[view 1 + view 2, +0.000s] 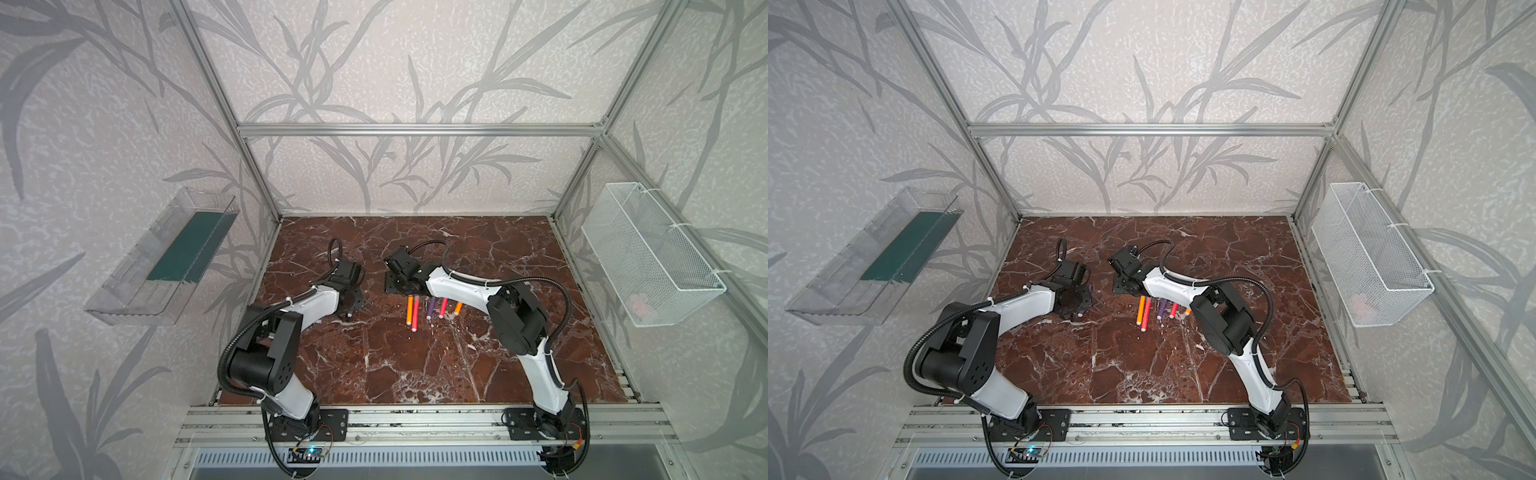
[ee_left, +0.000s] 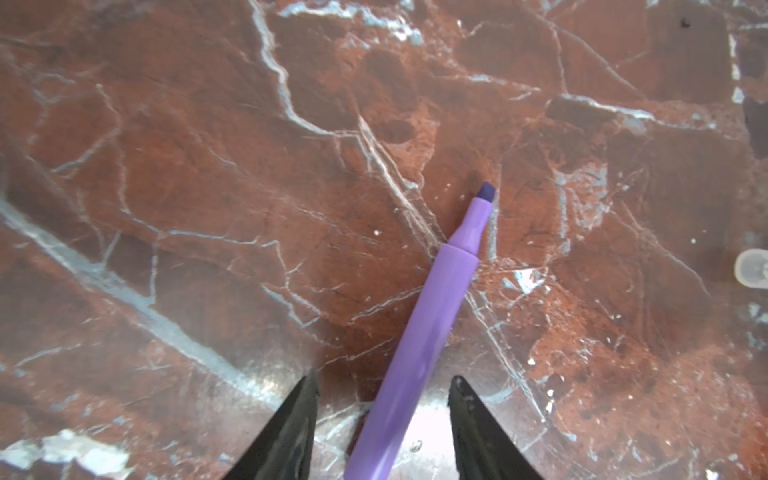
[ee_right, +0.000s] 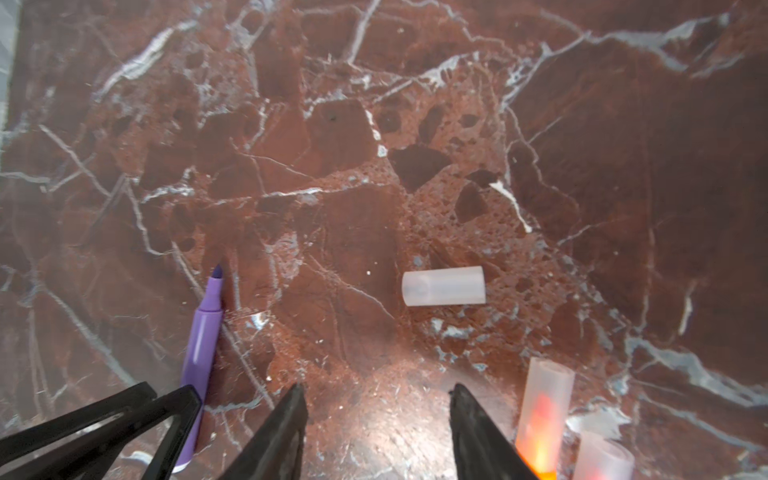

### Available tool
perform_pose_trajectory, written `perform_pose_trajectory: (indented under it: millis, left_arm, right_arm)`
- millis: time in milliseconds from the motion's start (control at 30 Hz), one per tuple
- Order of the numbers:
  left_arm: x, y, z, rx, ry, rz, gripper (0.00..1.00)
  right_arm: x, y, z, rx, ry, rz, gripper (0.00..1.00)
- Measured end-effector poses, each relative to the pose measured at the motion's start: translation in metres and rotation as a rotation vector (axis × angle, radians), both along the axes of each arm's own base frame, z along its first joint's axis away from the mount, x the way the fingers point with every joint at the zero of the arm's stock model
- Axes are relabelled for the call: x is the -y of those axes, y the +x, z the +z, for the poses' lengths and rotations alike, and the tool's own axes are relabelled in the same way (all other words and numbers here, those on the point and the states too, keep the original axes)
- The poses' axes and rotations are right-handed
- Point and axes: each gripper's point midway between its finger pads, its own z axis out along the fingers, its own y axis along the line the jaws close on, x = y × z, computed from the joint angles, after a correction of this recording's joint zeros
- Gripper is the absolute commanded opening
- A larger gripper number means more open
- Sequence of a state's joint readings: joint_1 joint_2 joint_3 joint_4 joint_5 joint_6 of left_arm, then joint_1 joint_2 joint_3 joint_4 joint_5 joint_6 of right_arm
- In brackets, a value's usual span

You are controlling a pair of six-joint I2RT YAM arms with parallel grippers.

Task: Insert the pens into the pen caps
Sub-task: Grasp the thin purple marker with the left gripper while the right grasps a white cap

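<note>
- The purple pen (image 2: 432,316) lies flat on the marble table (image 3: 623,166), uncapped, with its dark chisel tip pointing away from the left arm.
- The left end effector (image 2: 384,376) is down over the pen's rear half. Its jaws stand apart, one on each side of the barrel, with a gap showing on both sides, so nothing is clamped yet.
- The right end effector (image 3: 376,388) hangs just beside it, jaws apart and empty. A loose cap (image 3: 444,286) lies on its side a little ahead of it.
- A row of other pens (image 1: 443,308) lies under the right forearm. From the right wrist, a capped orange pen (image 3: 542,411) shows at the near end of that row.
- The pen looks light, stiff and smooth. I'd expect the round barrel to roll or swivel if it were pinched off-centre, so a hold square across the mid-barrel, well back from the tip, seems best.
- The cap looks like thin, slick plastic, light enough to skid away. I'd grip it across its closed end and leave the mouth free for the tip.
</note>
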State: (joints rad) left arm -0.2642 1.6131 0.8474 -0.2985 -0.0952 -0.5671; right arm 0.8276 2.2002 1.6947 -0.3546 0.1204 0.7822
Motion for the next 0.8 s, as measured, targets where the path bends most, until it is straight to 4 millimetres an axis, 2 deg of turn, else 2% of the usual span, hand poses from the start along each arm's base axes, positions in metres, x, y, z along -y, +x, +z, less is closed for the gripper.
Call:
perform_pose_trajectory:
  millis: [200,500,600,800]
  left_arm:
    - [0.006,-0.001,-0.002,-0.012,-0.022,-0.026,0.55]
    - [0.012,-0.002,-0.003,-0.022,-0.055,-0.046,0.56]
    - [0.013,-0.002,-0.003,-0.023,-0.060,-0.049,0.55]
    - [0.015,-0.003,-0.003,-0.025,-0.069,-0.058,0.51]
  right_arm:
    - [-0.006,0.014,-0.004,0.012,-0.009,-0.026,0.56]
    - [0.001,0.026,-0.029,-0.008,-0.072,-0.059,0.56]
    - [0.003,0.031,-0.030,-0.007,-0.086,-0.071,0.55]
    - [-0.005,0.050,-0.031,0.018,-0.111,-0.072,0.51]
